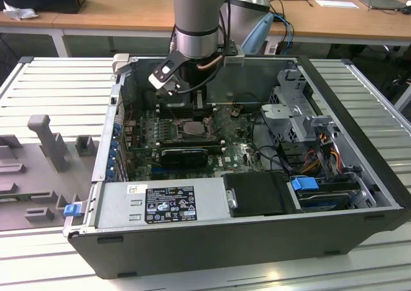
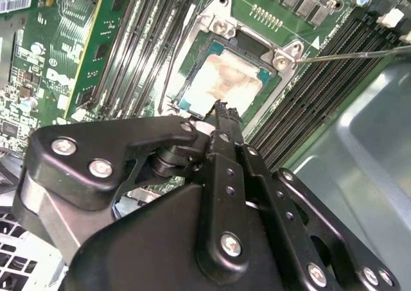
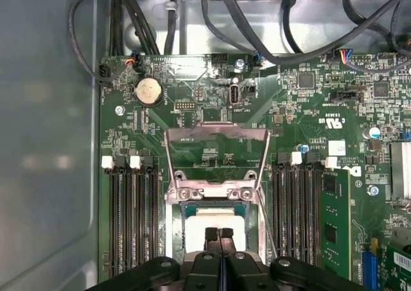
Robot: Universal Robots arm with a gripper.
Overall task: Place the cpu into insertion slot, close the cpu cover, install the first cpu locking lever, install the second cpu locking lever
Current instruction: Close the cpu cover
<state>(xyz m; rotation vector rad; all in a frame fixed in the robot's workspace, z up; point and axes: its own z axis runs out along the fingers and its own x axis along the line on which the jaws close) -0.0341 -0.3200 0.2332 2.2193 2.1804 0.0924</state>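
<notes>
Pale silvery square cpu (image 2: 225, 79) sits in the dark-framed square insertion slot (image 2: 247, 44). Thin metal cpu cover (image 3: 216, 132) stands flipped open. Black gripper (image 3: 219, 233) hangs over it, fingers pinched together, empty.

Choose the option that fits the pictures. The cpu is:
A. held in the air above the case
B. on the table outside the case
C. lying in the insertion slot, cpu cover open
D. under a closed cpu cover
C: in the first wrist view the cpu lies flat in the insertion slot, the cpu cover stands open beyond it, and the gripper is just over the chip.
</notes>
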